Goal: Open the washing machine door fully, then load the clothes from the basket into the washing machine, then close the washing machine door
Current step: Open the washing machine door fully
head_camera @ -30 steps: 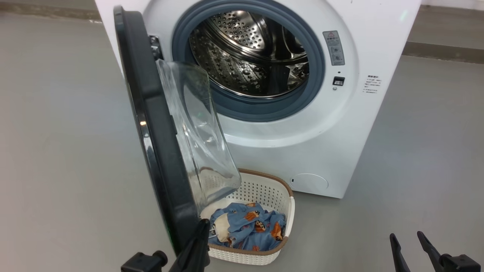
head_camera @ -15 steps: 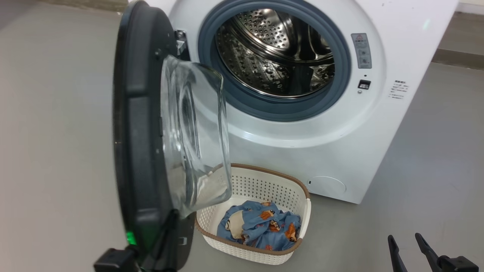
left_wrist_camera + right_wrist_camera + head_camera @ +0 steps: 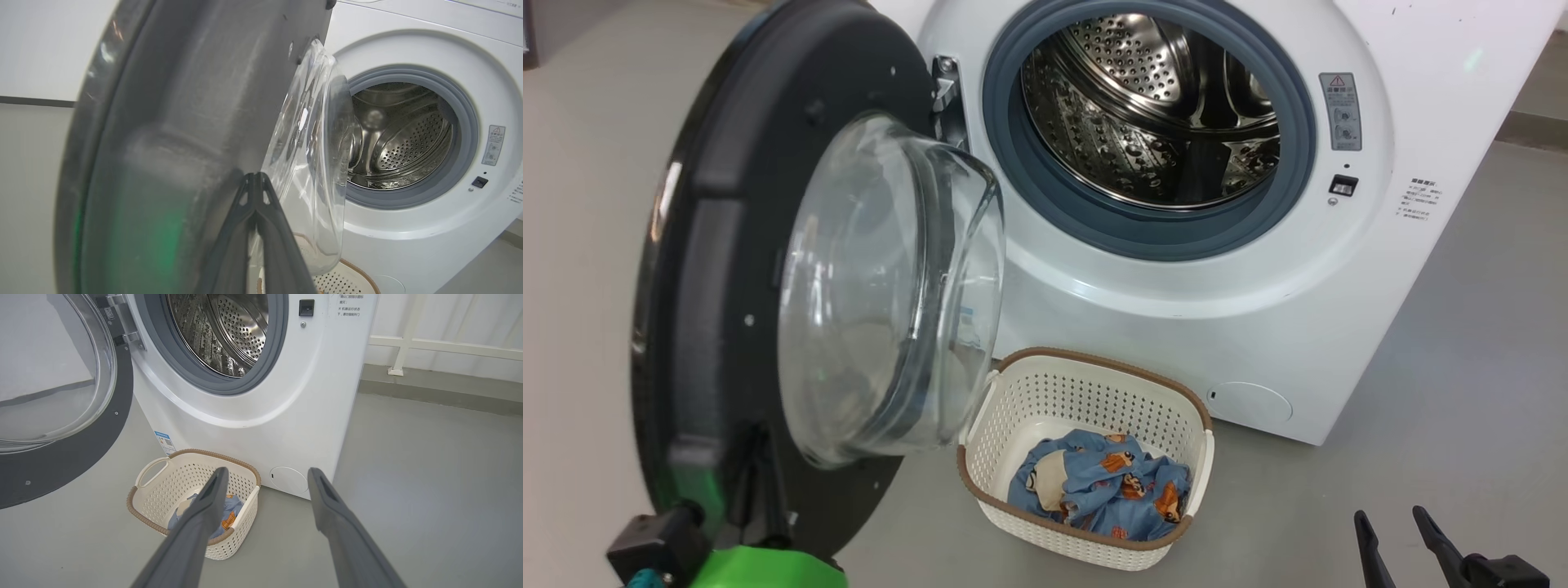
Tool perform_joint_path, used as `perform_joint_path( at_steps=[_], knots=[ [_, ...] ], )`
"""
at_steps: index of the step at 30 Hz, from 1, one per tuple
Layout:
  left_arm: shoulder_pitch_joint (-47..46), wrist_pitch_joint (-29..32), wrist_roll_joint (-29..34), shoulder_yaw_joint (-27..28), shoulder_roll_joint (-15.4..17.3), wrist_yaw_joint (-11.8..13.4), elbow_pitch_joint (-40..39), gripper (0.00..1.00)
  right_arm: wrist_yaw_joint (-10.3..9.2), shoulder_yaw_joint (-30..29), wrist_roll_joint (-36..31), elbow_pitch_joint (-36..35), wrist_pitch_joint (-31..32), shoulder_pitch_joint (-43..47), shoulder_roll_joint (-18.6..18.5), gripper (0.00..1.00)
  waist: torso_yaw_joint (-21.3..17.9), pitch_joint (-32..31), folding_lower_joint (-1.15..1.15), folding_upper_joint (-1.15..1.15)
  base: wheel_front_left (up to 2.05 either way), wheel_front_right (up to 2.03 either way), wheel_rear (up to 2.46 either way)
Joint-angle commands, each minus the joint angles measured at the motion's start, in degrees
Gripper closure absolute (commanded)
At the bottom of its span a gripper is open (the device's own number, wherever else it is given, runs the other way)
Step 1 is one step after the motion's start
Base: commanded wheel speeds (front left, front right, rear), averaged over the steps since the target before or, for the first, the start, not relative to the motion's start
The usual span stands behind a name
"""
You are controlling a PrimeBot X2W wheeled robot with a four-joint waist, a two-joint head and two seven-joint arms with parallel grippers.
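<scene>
The washing machine stands with its steel drum showing. Its round black door hangs open at the left, the clear glass bowl turned toward me. My left gripper is shut, its fingertips against the door's dark inner face beside the glass. On the floor before the machine sits the cream basket, and the blue printed clothes lie in it. My right gripper is open and empty at the lower right, short of the basket and the clothes.
Grey floor spreads to the right of the machine. A white railing and a dark skirting run along the wall behind. The door hinge sits at the drum opening's left. A blue sticker marks the machine's lower corner.
The door has swung farther open to the left, with my shut left gripper against its inner face. The head camera has shifted too. My right gripper stays open in place.
</scene>
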Motion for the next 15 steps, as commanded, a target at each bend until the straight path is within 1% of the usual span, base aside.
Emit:
perform_joint_path(
  at_steps=[1, 8, 9, 15],
  knots=[
    [-3.8, -1.4, -0.4, 3.8, 1.1, 1.3, 0.3, 1.00, 0.09, 1.9, 0.0, -1.2, -0.7, -0.7, -0.6, 0.00, -0.1, 0.0, 0.00, 0.00, 0.00, 0.00, 0.00],
    [-8.2, -5.2, -1.2, 7.3, 1.9, 1.8, 9.2, 1.00, 0.09, 2.5, 0.2, -0.9, -0.7, -0.9, -1.1, 0.00, -1.1, -0.1, 0.00, 0.00, 0.00, 0.00, 0.00],
    [-8.2, -5.2, -1.2, 7.3, 1.9, 1.8, 9.2, 1.00, 0.09, 2.5, 0.2, -0.9, -0.7, -0.9, -1.1, 0.00, -1.1, -0.1, 0.00, 0.00, 0.00, 0.00, 0.00],
    [-12.2, -8.6, -2.1, 11.7, 3.4, 1.7, 17.0, 1.00, 0.09, 2.9, 0.2, -0.8, -0.7, -0.8, -1.3, 0.00, -2.3, -0.3, 0.00, 0.00, 0.00, 0.00, 0.00]
  ],
)
